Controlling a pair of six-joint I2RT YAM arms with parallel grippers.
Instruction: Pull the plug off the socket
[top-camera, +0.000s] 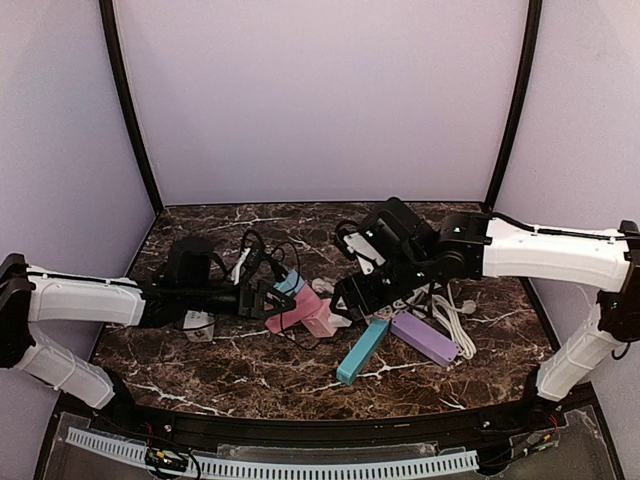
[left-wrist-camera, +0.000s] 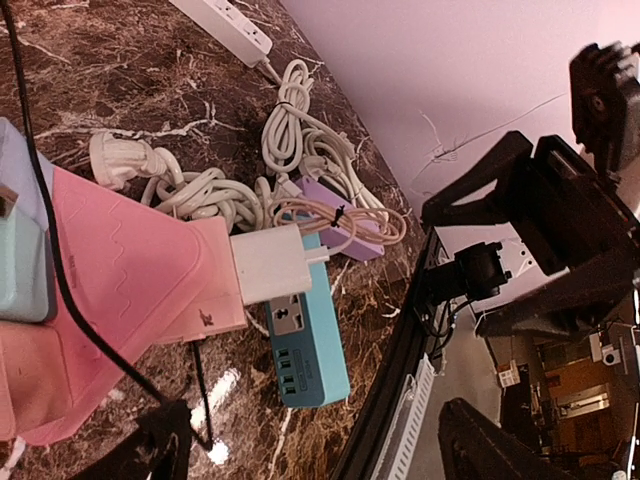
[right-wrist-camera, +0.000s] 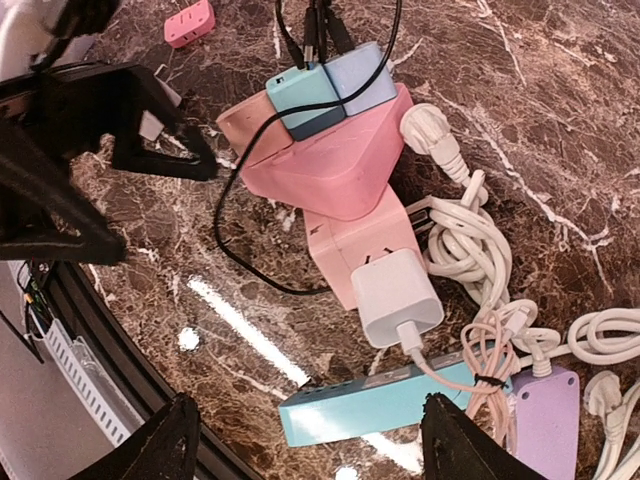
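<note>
The white plug is being shown at the centre of the right wrist frame, seated against the lower end of the pink socket block. Whether its pins are fully inserted is not being resolved by this view, but no gap is being seen. The extraction step is therefore being judged as not yet completed.

The right gripper is being held above the plug with its fingers spread wide and nothing between them. The left gripper is likewise being held released, beside the pink block at centre left of the top frame.

For the next move, the following is being called for:
- The right fingers are being lowered around the plug body and clamped on it.
- The block is being braced by the left gripper.
- A straight pull is being made away from the socket face, toward the teal power strip.
</note>
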